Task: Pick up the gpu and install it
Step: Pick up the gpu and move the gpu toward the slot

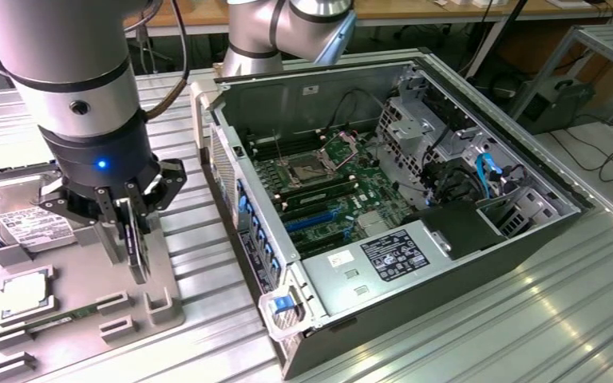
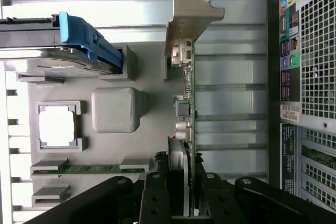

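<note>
My gripper (image 1: 125, 219) is shut on the gpu (image 1: 136, 255), a thin dark card held on edge and hanging straight down between the fingers. It is over the edge of the grey parts tray (image 1: 77, 267) that lies nearest the case. In the wrist view the gpu (image 2: 190, 103) appears edge-on, with its pale metal bracket (image 2: 190, 17) at the far end. The black fingers (image 2: 156, 195) clamp it on both sides. I cannot tell whether its lower edge still touches the tray. The open computer case (image 1: 232, 120) lies to the exterior view's right, with blue card slots (image 1: 306, 217) on its motherboard (image 1: 334, 179).
On the tray (image 2: 144, 148) sit a silver hard drive (image 1: 25, 219) in a blue-handled carrier (image 2: 89, 38), a square processor (image 2: 56, 125) and a narrow green memory stick (image 2: 89, 169). The case's ported back panel (image 2: 307, 51) is close beside the card. A second arm base (image 1: 285, 32) stands behind the case.
</note>
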### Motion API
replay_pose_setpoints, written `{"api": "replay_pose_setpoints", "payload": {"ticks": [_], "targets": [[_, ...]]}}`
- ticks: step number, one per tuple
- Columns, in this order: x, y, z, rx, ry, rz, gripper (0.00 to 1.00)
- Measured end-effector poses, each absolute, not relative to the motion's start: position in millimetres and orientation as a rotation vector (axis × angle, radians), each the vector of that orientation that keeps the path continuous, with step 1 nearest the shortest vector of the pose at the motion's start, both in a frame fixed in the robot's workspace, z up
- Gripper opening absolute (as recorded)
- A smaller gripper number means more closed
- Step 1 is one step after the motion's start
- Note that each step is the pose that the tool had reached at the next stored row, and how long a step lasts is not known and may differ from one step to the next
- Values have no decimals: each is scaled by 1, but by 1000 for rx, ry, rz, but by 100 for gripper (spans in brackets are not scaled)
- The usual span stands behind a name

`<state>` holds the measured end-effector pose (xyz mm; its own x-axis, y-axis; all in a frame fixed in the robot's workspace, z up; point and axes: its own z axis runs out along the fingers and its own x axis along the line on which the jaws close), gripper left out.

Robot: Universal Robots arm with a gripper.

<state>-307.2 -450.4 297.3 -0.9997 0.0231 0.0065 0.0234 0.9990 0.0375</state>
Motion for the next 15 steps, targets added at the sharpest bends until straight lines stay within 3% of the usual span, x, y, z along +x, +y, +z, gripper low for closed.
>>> {"api": "replay_pose_setpoints", "payload": {"ticks": [15], "targets": [[-307,-450,311,-36,-3135,-59,28]]}}
